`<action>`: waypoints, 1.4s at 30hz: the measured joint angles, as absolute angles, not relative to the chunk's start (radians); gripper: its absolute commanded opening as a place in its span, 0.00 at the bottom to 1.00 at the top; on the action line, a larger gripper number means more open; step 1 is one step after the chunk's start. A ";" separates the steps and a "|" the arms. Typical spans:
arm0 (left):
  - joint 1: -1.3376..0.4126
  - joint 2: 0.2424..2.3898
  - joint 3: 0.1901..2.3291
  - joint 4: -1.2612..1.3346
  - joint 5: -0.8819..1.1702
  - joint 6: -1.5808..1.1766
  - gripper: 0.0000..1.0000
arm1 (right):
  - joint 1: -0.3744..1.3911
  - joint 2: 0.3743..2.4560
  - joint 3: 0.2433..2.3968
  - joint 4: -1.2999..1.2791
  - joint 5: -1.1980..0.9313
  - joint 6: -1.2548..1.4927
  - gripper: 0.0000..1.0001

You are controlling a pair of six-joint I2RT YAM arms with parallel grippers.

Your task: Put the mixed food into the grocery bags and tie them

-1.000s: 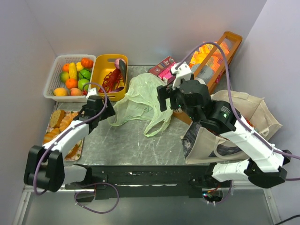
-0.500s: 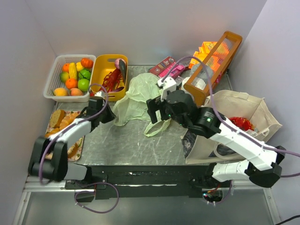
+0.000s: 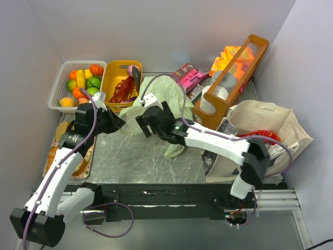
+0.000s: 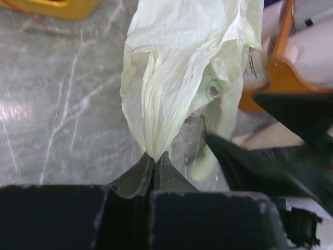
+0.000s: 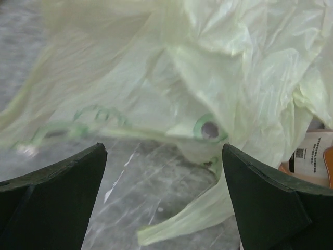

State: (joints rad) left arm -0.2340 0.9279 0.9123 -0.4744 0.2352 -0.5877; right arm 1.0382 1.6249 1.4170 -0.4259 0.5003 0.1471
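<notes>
1. the pale green bag [image 3: 158,94] lies crumpled at the middle of the bench [image 3: 140,156], between the yellow basket [image 3: 115,73] and the leaning wooden crate [image 3: 234,78].
2. the left fingers [image 4: 154,167] are pinched tight on a gathered fold of the bag, and the film rises from their tips in a bunch.
3. the right fingers [image 3: 147,123] are spread wide with nothing in them. they sit just beside the left ones and face the bag. from that wrist, the film fills the gap ahead of the two tips and a loop of it trails on the bench.
4. the tote [image 3: 260,117] sits open at the right, near the crate, with a red packet [image 3: 266,136] showing inside.
5. toy fruit [image 3: 80,83] fills the white basket [image 3: 58,78] at the back left. bread [image 3: 58,136] lies at the left edge, partly under the left arm.
6. a red lobster [image 3: 122,91] is in the yellow basket, and pink boxes [image 3: 187,77] lie behind the bag.
</notes>
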 measured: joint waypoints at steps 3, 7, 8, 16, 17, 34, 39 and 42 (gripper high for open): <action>-0.234 0.895 0.913 -0.522 0.266 -0.588 0.01 | 1.032 1.729 1.449 -0.410 0.572 0.140 0.99; -0.234 0.856 0.931 -0.570 0.297 -0.588 0.01 | 1.013 1.803 1.455 -0.377 0.701 0.100 0.99; -0.234 0.849 0.937 -0.575 0.304 -0.588 0.01 | 1.007 1.813 1.455 -0.358 0.728 0.083 0.99; -0.234 0.800 1.025 -0.660 0.353 -0.583 0.01 | 0.907 1.848 1.460 -0.266 0.812 0.001 0.31; -0.234 0.793 1.038 -0.678 0.350 -0.579 0.01 | 0.885 1.848 1.466 -0.264 0.815 -0.013 0.26; -0.235 0.805 1.158 -0.831 -0.016 -0.464 0.07 | 0.788 1.459 1.429 -0.537 0.334 -0.090 0.04; -0.235 0.959 1.155 -0.735 -0.031 -0.433 0.17 | 0.789 1.348 1.367 -0.635 0.164 0.011 0.02; -0.234 1.034 1.162 -0.710 -0.042 -0.418 0.37 | 0.796 1.347 1.321 -0.664 0.093 0.076 0.00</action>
